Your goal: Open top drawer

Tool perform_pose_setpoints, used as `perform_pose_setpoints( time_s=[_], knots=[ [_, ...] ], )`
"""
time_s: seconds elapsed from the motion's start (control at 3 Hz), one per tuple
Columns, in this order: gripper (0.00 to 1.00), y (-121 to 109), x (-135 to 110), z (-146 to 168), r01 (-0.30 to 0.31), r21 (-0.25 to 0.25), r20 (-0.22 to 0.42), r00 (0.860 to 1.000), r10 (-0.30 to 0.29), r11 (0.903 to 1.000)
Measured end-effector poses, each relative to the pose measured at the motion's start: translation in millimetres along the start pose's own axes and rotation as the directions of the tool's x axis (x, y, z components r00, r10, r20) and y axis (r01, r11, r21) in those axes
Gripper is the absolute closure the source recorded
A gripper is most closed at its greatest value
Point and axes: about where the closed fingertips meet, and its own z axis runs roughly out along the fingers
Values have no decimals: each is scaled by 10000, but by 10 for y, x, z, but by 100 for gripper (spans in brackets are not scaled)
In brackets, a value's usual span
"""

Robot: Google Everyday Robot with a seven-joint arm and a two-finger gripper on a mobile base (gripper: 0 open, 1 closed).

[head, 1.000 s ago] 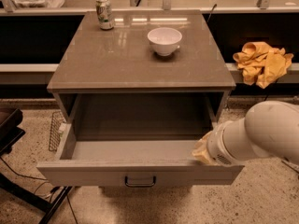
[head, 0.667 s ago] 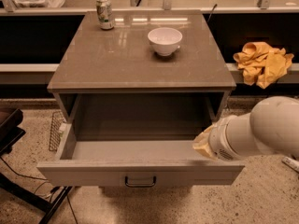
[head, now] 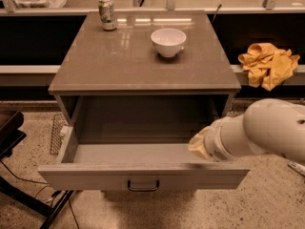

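The top drawer (head: pixel 143 175) of the grey cabinet stands pulled far out. Its wide grey front carries a small black bar handle (head: pixel 143 185) at centre, and its plain grey inside holds nothing. My white arm (head: pixel 267 130) comes in from the right. Its wrist end sits over the drawer's right front corner, and my gripper (head: pixel 198 146) is there at the drawer's right inner side, mostly hidden by the wrist. It is well to the right of the handle and above it.
On the cabinet top (head: pixel 143 61) stand a white bowl (head: pixel 168 41) and a drinks can (head: pixel 107 14). A yellow cloth (head: pixel 268 63) lies on a ledge at the right. A black stand (head: pixel 14 142) sits at the left on the speckled floor.
My arm has moved slightly to the left, along the drawer's front edge. The drawer has stayed open in the same place.
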Motion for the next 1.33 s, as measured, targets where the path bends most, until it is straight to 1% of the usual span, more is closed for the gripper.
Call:
perform_pose_setpoints(
  time_s=[0.33, 0.67, 1.0, 1.33],
  knots=[
    [100, -80, -235, 416, 663, -419, 424, 9970, -645, 9969],
    [100, -215, -468, 900, 1318, -893, 553, 9903, -1272, 9872],
    [100, -208, -548, 1017, 1508, -1042, 599, 9876, -1452, 9831],
    [100, -134, -510, 1078, 1384, -1143, 756, 9886, -1303, 9838]
  ],
)
